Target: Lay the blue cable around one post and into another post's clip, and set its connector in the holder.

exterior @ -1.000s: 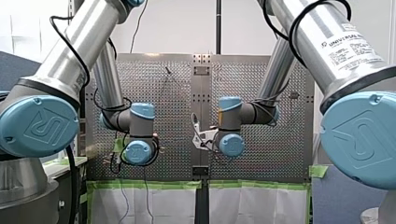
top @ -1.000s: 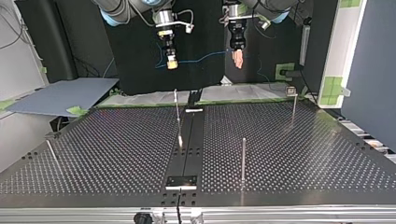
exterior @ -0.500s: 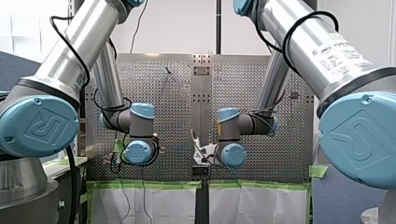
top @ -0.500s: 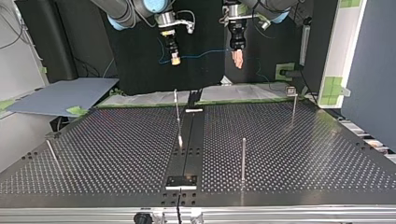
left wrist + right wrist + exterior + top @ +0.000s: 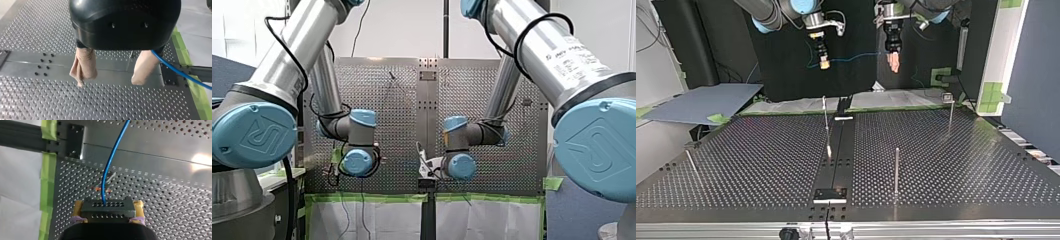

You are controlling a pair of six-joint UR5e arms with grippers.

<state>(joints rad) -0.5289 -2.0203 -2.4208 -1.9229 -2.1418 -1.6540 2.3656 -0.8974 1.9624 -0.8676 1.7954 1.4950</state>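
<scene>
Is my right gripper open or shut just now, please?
Shut: the right gripper's yellow pads clamp the connector, blue cable leading out.

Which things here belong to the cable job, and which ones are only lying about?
Job: blue cable; its connector, held in my right pincer; my left pincer; clip-topped post; plain post; dark plate, maybe the holder.
Lying about: grey sheet; green tape.

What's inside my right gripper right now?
Between the right gripper's yellow pads sits a black connector with rows of small holes, and the blue cable leaves its face. The gripper's body covers the connector's rear end.
</scene>
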